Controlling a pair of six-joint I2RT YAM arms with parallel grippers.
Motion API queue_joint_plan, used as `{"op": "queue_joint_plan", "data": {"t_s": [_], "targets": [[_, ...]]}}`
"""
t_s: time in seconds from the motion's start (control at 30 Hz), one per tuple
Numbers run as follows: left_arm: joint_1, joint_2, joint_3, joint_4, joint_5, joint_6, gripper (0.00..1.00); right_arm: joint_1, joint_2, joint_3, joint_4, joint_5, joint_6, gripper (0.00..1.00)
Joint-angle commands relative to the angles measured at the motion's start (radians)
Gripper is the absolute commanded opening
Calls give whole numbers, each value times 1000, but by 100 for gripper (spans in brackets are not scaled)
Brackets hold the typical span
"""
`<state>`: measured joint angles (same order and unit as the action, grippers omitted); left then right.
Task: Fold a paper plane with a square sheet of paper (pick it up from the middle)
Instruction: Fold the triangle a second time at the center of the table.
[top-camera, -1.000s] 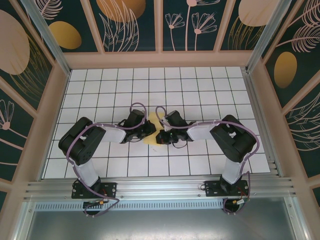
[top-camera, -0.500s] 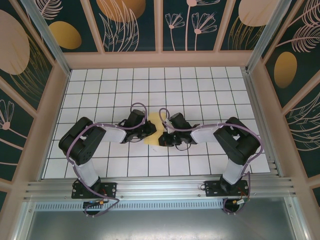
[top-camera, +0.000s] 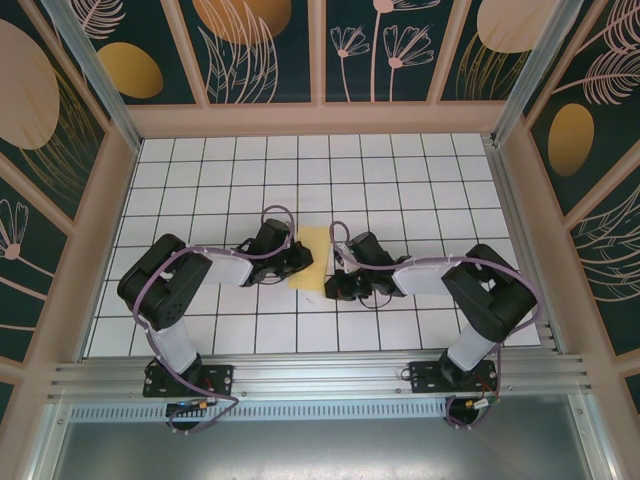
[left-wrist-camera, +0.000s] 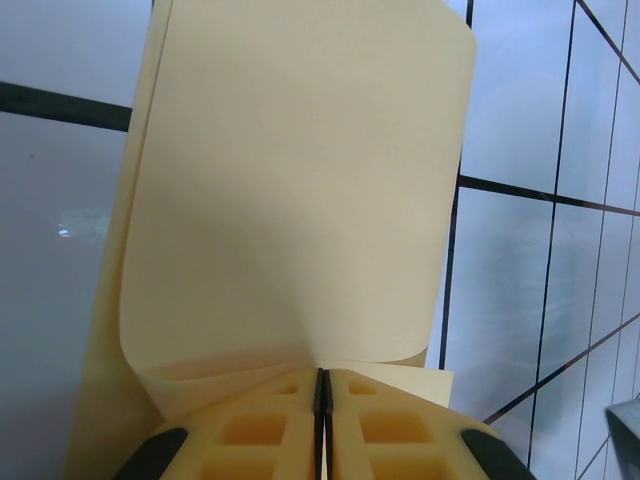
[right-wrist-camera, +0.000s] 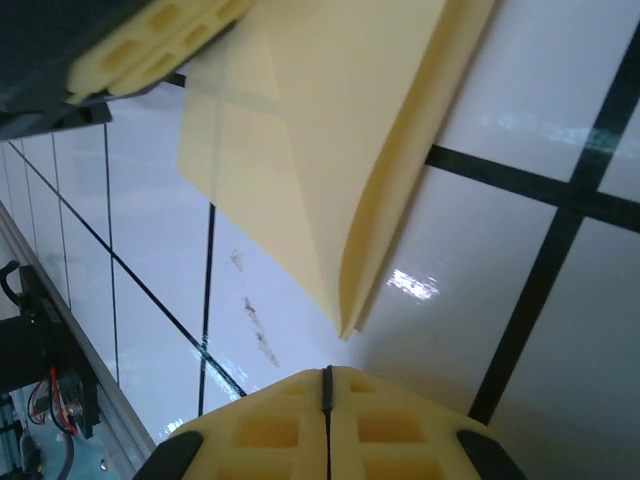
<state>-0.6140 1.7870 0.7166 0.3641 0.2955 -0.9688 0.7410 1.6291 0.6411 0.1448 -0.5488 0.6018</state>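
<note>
Your thin yellow square sheet of paper (top-camera: 313, 255) lies at the middle of the top view, on the white tiled table with black grid lines (top-camera: 420, 190). It is doubled over on itself into a tall strip. In the left wrist view the sheet (left-wrist-camera: 300, 180) bulges up in a soft loop with no sharp crease, so I judge you are in the first half fold.

The left gripper (left-wrist-camera: 320, 385), at the bottom centre of that frame, has its jaws clamped on the sheet's near end. The right gripper (right-wrist-camera: 326, 385), low in its own view, has its jaws pressed together on nothing. A corner of the doubled sheet (right-wrist-camera: 345, 315) lies just beyond its tips, apart from them, with the layers gaping.

Next you will likely need the right tips pressed down onto the loop and drawn along it to set the crease. The left pinch should hold the edges aligned as you do it.
</note>
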Motion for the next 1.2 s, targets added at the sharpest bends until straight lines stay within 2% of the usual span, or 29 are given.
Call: {"op": "queue_joint_plan", "data": {"t_s": [0.0,0.47,0.77,1.17], "targets": [[3,26,1,-84,-24,28,12,-2,-47,61,-16,1,12,9],[3,1,10,-79,-1,30,13,-17,169,130,-18,56,32,7],[4,-137,45,-127,17,46,21,-20,191,90,-5,82,61,2],[2,-136,-83,70,126,-89,16,-19,184,91,1,83,64,2]]}}
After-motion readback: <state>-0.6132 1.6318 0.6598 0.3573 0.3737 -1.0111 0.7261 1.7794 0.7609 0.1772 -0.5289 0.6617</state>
